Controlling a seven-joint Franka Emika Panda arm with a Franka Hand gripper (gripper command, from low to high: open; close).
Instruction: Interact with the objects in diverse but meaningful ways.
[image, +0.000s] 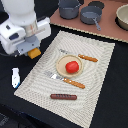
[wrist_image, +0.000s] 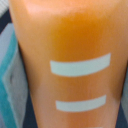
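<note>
bread block (wrist_image: 70, 55) sits clenched in the claw (image: 33, 52), above the mat's (image: 95, 90) edge.

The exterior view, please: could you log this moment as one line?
gripper: shut on orange block | tomato: on plate | sausage: on mat

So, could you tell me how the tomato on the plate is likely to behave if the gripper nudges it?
The tomato looks round and smooth, so it would probably roll rather than slide. The plate seems shallow, so its rim may not stop it. Its glossy surface suggests hard plastic: likely light and a bit slippery to pinch.
</note>
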